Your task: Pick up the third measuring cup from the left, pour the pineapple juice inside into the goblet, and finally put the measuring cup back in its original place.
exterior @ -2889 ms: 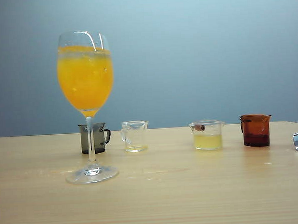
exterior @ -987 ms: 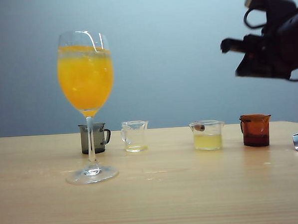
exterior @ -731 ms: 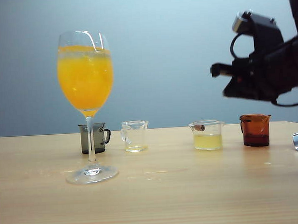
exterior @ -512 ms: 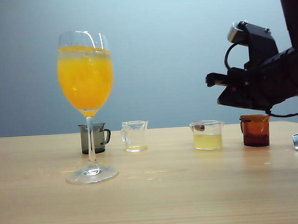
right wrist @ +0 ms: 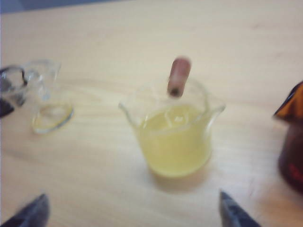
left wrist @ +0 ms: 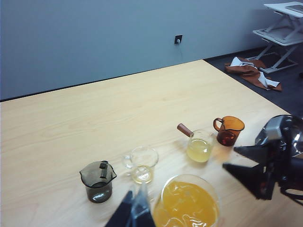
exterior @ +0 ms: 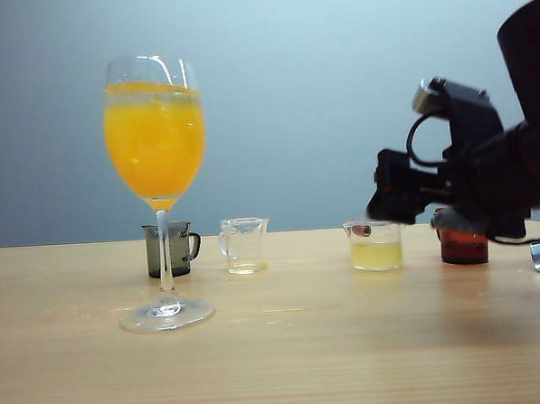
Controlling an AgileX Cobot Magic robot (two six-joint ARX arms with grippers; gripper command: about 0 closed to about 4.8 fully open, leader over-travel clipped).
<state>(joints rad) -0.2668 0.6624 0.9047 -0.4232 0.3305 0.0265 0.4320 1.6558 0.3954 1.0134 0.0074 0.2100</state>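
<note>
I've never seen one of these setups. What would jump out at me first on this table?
Probably the goblet, tall at the left of the exterior view and nearly full of deep orange drink, towering over four little cups in a row behind it. Next, the black right gripper, jaws open, low at the right beside the third measuring cup of pale pineapple juice. The left gripper hangs above the goblet's side.

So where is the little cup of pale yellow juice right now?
The third measuring cup stands on the table right of centre in the exterior view, between a clear cup and an amber cup.
</note>
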